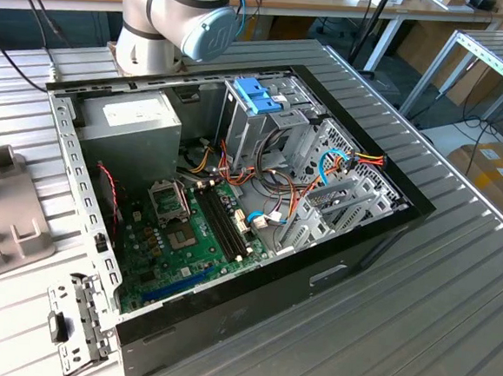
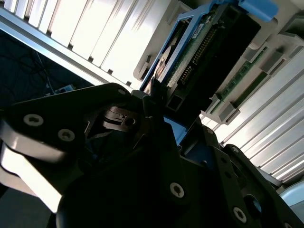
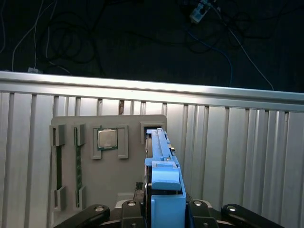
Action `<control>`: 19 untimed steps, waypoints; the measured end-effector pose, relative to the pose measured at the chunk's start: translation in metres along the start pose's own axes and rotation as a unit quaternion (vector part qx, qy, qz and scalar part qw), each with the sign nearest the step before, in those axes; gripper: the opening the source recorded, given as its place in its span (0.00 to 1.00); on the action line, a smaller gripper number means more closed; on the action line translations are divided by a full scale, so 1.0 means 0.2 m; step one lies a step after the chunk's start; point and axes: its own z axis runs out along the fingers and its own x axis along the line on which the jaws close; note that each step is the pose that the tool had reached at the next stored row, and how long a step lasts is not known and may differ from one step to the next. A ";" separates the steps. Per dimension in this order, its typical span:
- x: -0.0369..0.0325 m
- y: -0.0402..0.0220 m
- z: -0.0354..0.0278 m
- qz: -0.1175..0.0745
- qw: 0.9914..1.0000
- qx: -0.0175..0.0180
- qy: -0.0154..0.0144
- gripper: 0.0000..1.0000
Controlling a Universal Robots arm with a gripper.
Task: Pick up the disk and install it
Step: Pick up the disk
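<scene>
The disk (image 3: 164,166) is a thin drive with light-blue side rails. It is on edge, held in the air over a grey holder tray (image 3: 109,180). In the second wrist view the disk (image 2: 199,52) shows its green board and connector side. My gripper (image 3: 166,209) sits over its near end, with a black finger pressed against each broad face. In the second wrist view the gripper (image 2: 159,107) body covers the near part of the disk.
The holder tray carries a processor chip (image 3: 108,138) and memory sticks (image 3: 59,168), on a ribbed metal table (image 3: 237,142) near its edge. In the exterior view, the open computer case (image 1: 233,195) holds a tall metal cage with a bright-blue bracket (image 1: 257,95), a motherboard (image 1: 178,234) and loose cables.
</scene>
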 end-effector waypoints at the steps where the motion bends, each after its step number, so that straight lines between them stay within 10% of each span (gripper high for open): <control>1: 0.000 0.000 -0.002 0.000 1.000 0.000 0.000 0.37; 19: -0.002 0.000 -0.070 0.000 1.000 0.000 -0.001 0.37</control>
